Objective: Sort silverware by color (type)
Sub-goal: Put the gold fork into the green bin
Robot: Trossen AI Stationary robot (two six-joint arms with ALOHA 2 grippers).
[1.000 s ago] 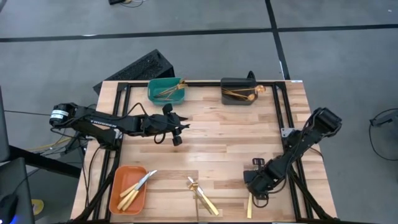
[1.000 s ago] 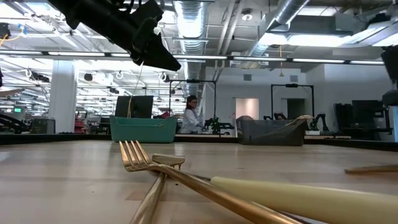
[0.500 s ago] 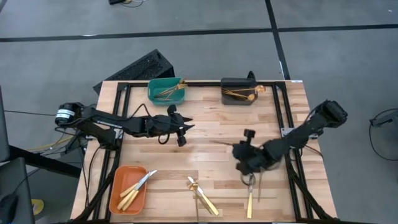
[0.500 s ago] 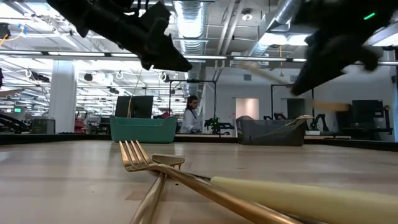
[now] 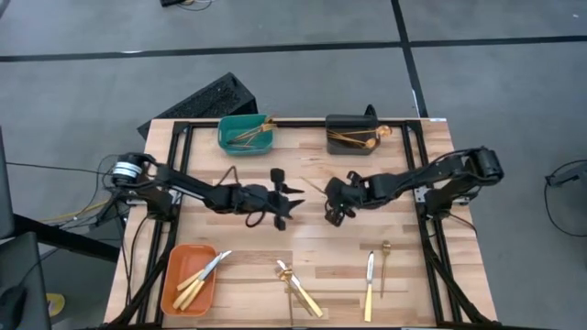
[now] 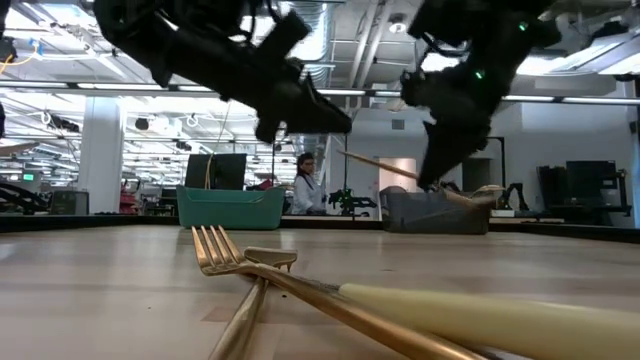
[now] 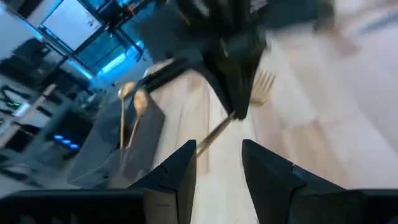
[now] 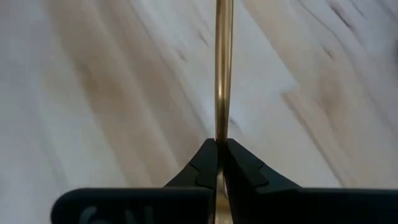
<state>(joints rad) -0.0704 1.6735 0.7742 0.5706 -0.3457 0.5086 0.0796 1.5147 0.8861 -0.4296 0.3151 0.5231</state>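
**Sam:** What is on the big wooden desk [image 5: 303, 243]?

**Mia:** Three bins. A teal bin [image 5: 244, 134] and a dark grey bin [image 5: 351, 135] sit at the far edge, both with gold pieces inside. An orange bin [image 5: 188, 278] sits at the near left corner with knives in it.

**Sam:** Where are the arms?

**Mia:** Both reach to the middle of the desk and face each other. The right tool [image 5: 332, 194] is pinched tight on a thin gold fork [image 5: 316, 187]. The fork is up in the air, not on the desk.

**Sam:** Which way does the fork point?

**Mia:** Its long handle sticks out from the right tool toward the left arm. In the left wrist view its prongs show just past the right tool's dark fingers.

**Sam:** And the left tool [image 5: 288, 198]?

**Mia:** It is partly open and holds nothing. It is just beside the free end of the fork, closer to it than anything else.

**Sam:** So what happens next?

**Mia:** I think the fork goes to the teal bin, maybe passed over to the left arm first. That bin is on the left arm's side.

**Sam:** Anything left over?

**Mia:** Yes. A knife [image 5: 369, 285] and a spoon [image 5: 385, 267] lie near the front edge, and a small crossed pile [image 5: 298, 288] lies beside them.
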